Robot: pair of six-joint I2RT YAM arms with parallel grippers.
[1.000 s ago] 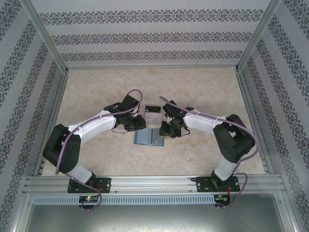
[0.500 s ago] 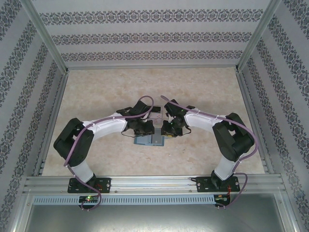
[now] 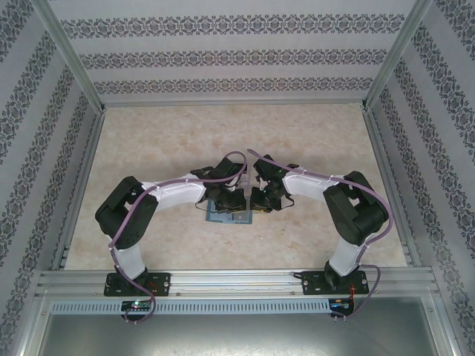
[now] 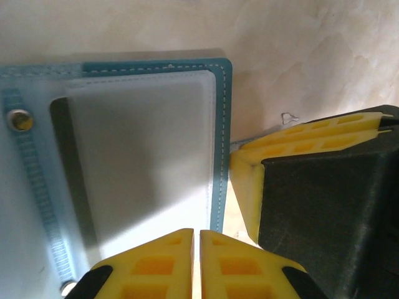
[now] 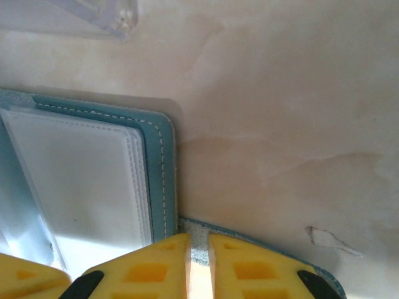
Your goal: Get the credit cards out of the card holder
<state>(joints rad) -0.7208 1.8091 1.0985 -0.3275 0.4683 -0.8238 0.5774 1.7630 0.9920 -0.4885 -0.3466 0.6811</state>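
Nearly shut, left end effector (image 4: 197, 242) at card holder (image 4: 222, 124)

A: What do your arms look like from above?
B: Your left arm (image 3: 174, 194) and right arm (image 3: 308, 182) have white shells between bulky black joints. A purple cable (image 3: 230, 154) runs along each.
A: And up close?
B: Your left gripper (image 4: 199, 261) and right gripper (image 5: 198, 268) carry yellow fingers (image 4: 156, 268) moulded with hollow cells, set on black housings.
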